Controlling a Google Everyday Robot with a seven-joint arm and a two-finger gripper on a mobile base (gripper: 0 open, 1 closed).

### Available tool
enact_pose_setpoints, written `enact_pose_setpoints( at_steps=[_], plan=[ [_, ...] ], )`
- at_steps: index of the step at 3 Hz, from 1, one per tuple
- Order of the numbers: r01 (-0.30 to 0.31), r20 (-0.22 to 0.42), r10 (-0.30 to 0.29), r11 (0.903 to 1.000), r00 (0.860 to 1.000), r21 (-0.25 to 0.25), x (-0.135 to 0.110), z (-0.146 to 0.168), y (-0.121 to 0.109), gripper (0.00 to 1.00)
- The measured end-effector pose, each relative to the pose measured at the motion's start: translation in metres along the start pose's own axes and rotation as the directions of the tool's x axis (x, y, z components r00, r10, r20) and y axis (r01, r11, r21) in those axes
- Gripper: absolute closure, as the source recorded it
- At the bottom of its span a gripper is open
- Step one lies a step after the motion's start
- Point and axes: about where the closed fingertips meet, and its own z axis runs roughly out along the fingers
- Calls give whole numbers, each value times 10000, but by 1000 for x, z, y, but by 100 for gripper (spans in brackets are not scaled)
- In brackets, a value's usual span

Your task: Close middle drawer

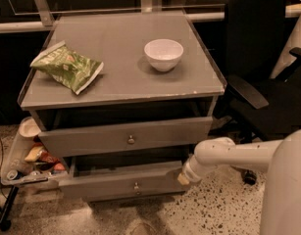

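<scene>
The middle drawer (106, 186) is out. Your gripper (182, 179) is at its right front. I cannot tell if it is open or closed. Push it in.

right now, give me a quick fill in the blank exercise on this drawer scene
1. On the cabinet top, beside the green chip bag, stands a white ___.
2. The middle drawer is ___, not shut.
3. The gripper is at the ___ end of that drawer's front.
Missing words: bowl; open; right.
</scene>
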Motion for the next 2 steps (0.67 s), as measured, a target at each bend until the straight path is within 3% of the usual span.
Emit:
enact_pose_setpoints(
  at_steps=[1, 2],
  plan=[
    [-825, 521, 793, 9946, 9955, 625, -16, -8, -31, 100],
    [-1917, 583, 1876, 9786, 9805, 745, -11, 13, -48, 100]
  ],
)
